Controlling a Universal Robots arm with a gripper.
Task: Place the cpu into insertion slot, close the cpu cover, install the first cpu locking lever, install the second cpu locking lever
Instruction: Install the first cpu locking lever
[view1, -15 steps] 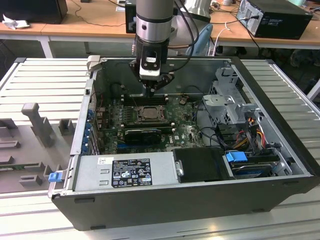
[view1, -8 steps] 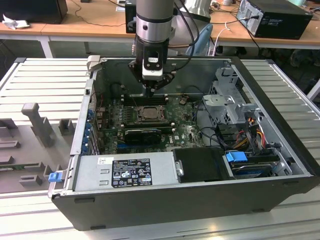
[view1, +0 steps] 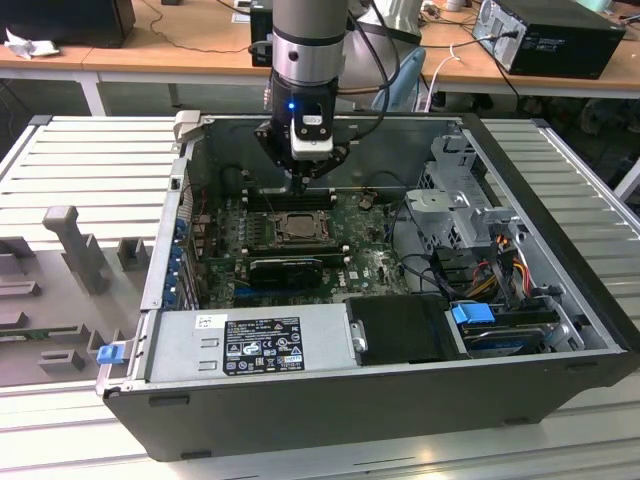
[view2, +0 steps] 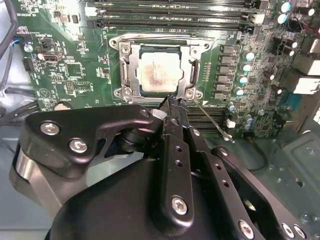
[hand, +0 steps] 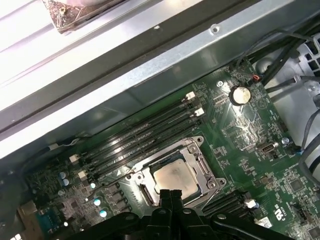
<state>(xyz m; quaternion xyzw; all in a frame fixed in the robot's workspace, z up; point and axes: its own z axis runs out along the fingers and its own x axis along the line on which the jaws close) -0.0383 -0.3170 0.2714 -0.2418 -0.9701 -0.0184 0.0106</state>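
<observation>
Both fingers (view2: 174, 120) pressed together, empty, tips by cpu cover (view2: 125, 65) corner, cpu (view2: 160, 72) seated.

place: robotics lab or electronics workshop, as I see it | under me: 1 open tower computer case (view1: 400, 400) lying on a slatted metal table (view1: 90, 160), its green motherboard (hand: 240, 130) bare | beside it: grey moulded jigs (view1: 75, 245) | behind: wooden workbenches (view1: 180, 55) with loose cables (view1: 200, 20) and 1 black desktop unit (view1: 560, 35)

Slatted grey worktop (view1: 90, 150) carries the open PC case (view1: 400, 400). Grey fixture blocks (view1: 75, 245) sit on it at the exterior view's left.
</observation>
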